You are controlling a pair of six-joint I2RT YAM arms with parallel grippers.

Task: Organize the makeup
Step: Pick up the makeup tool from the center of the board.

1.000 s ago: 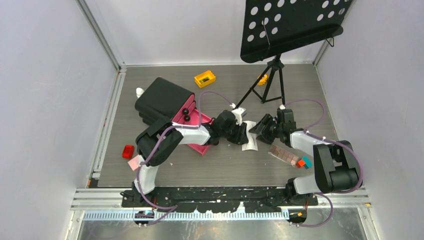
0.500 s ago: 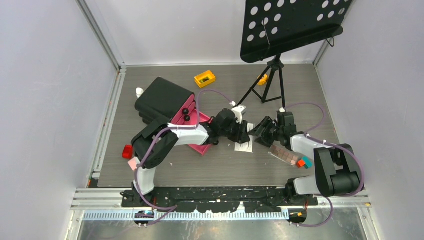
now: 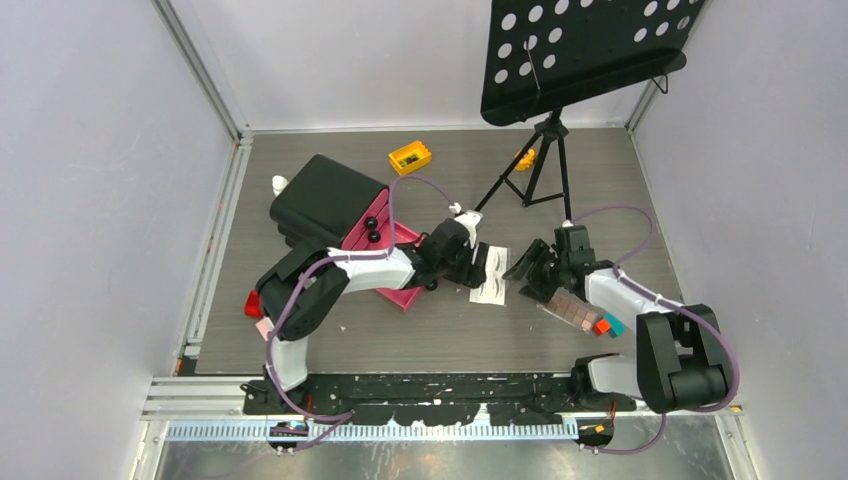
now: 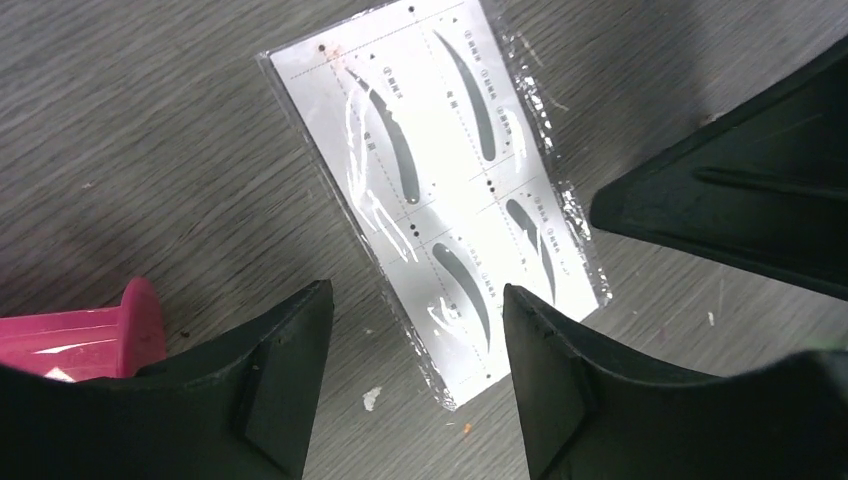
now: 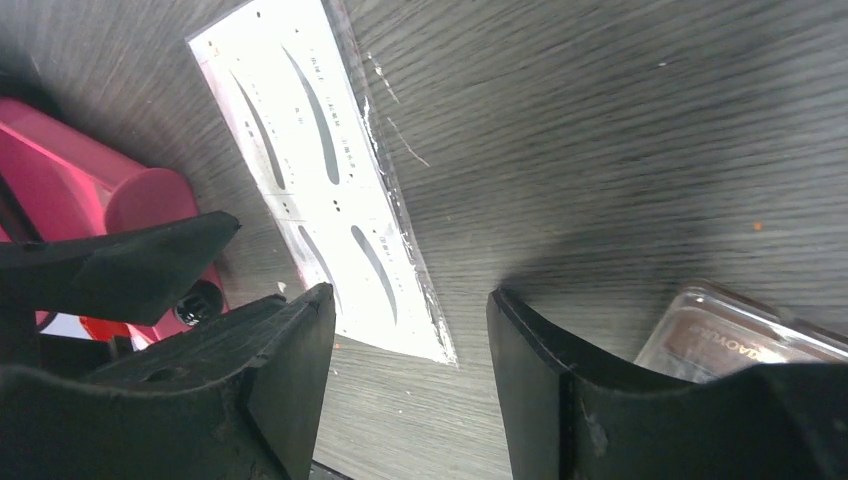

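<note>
Left gripper (image 3: 482,264): jaws spread, nothing held. In the left wrist view its fingertips stand either side of the near end of the white eyebrow card (image 4: 440,190), which lies flat on the table (image 3: 440,330) in a clear sleeve. Whether the tips touch the sleeve cannot be told.

Right gripper (image 3: 527,267): jaws spread, nothing between them. It sits just right of the card, with the card's corner below its left finger in the right wrist view (image 5: 320,190).

Location of card: mid-table, between the two grippers (image 3: 489,287).

Containers:
- Black chest (image 3: 325,195), left of centre, tilted. One pink drawer (image 3: 405,297) stands pulled out towards the card. The left arm covers its interior, so its contents cannot be told. A corner of it shows in the left wrist view (image 4: 90,335).
- Yellow box (image 3: 410,157), far side of the table. The inside reads dark and its contents cannot be told.
- Brown palette (image 3: 568,310) in a clear case, beside the right arm, lid shut.

Loose items:
- Orange block (image 3: 601,327) and teal block (image 3: 614,322), touching, at the palette's near end.
- Red block (image 3: 255,303) and pink square (image 3: 265,328), by the left arm.
- White bottle (image 3: 279,184), just left of the chest.
</note>
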